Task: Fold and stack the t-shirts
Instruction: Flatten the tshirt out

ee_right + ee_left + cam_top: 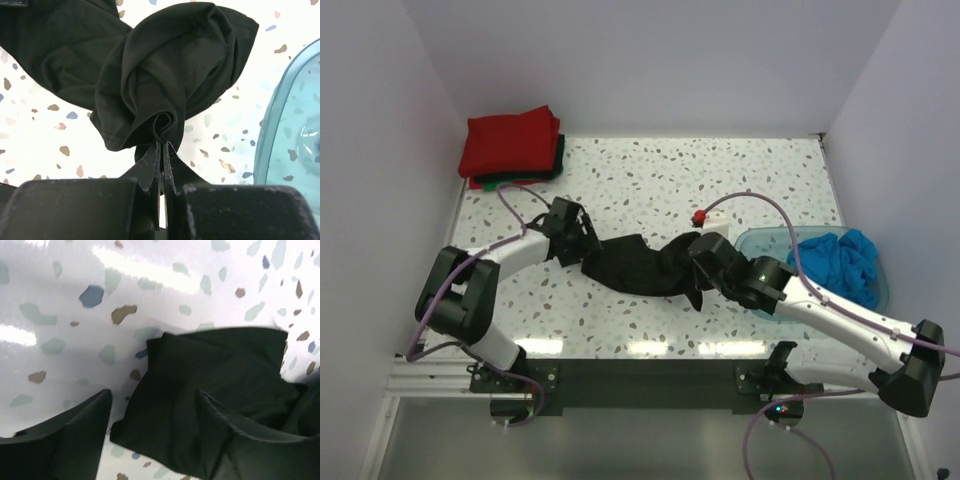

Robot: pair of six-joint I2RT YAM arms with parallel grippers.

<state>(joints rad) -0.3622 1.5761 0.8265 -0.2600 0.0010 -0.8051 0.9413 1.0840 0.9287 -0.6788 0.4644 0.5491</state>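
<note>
Bare tabletop [720,170] lies open across the upper middle and upper right of the top view. The black t-shirt [635,265] bars the centre. The folded red and green stack [512,148] fills the upper left corner, and the translucent blue tub [770,232] fills the right edge. 1 small red cable end sits on the right arm's wrist camera.

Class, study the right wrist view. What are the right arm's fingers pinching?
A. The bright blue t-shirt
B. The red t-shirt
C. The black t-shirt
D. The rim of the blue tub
C: in the right wrist view, the right arm's fingers are closed together on a bunched fold of the black t-shirt.
</note>
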